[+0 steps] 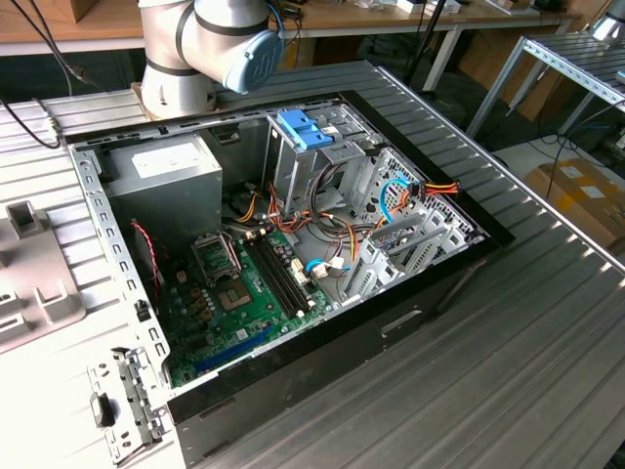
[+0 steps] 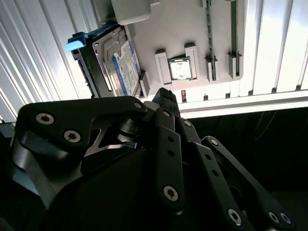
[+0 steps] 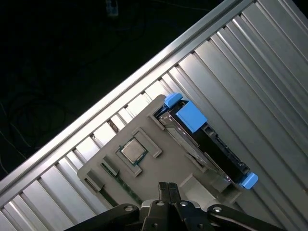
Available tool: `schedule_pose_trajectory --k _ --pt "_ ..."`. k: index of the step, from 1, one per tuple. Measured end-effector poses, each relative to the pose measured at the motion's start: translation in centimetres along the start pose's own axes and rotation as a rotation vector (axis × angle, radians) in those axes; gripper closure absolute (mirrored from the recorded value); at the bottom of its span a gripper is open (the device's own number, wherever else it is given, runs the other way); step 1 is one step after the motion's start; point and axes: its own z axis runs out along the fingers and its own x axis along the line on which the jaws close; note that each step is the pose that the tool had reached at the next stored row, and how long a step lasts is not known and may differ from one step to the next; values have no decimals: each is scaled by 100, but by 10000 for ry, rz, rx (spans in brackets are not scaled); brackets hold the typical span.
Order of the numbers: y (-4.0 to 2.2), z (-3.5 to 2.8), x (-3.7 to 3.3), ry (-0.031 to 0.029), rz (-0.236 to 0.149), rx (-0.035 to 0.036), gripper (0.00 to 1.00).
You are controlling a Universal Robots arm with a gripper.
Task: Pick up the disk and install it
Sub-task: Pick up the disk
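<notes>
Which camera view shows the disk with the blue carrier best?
The first wrist view: the disk stands on edge in the grey holder, seen along its full length with both blue ends. The second wrist view shows its labelled face and one blue tab. The exterior view shows part of the holder at its left.

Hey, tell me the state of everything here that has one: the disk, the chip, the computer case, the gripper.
Disk: on edge in the grey tray, not gripped.
Chip: flat in its tray pocket.
Computer case: open, lying on its side.
Gripper: jaws shut, empty, pointing at the tray.
</notes>
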Motion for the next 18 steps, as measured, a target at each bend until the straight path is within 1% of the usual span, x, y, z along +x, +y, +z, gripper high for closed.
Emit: schedule_pose_trajectory --k 11,14,18 --pt "0 4 0 16 -374 -9 89" --pt "0 7 0 24 -549 -13 89" --pt "0 9 0 29 -679 -16 89"
